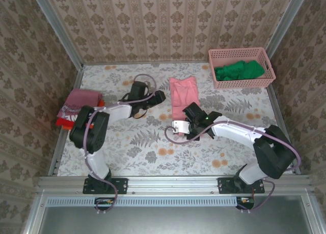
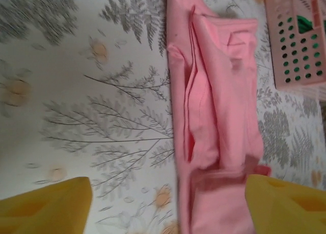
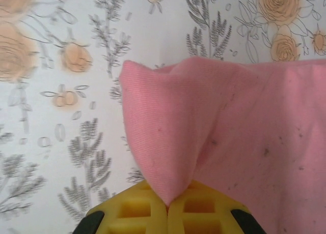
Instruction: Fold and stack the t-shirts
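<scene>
Pinching the salmon-pink t-shirt (image 3: 229,132) — right pincer (image 3: 167,206) clamped

On my feed the right gripper (image 3: 167,206) has its yellow fingers (image 3: 132,211) pressed together on a corner of the pink shirt (image 3: 229,127), pinching the cloth into a point. The rest of the shirt spreads rightward across the flowered tablecloth (image 3: 66,117).

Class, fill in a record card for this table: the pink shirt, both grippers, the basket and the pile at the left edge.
pink shirt: folded into a long strip, mid-table
right gripper: shut on a corner at the shirt's near end
left gripper: open, at the shirt's left side
basket: far right corner, green cloth inside
pile: folded shirts, dusty red on top, left edge
</scene>
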